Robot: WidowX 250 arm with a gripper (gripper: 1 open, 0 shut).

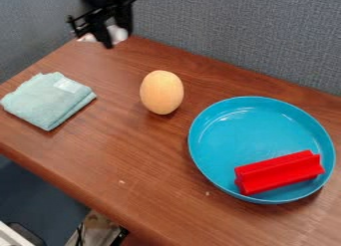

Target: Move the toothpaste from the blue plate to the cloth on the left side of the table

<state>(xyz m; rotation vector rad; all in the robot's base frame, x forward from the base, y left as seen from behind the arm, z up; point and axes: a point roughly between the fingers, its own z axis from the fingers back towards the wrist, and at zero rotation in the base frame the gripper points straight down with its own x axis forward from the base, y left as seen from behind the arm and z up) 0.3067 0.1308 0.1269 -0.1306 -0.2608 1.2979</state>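
Gripper (104, 33) clamped the toothpaste (115, 34) above the table's far edge; it needed lowering squarely over the cloth (47, 98) before letting go.
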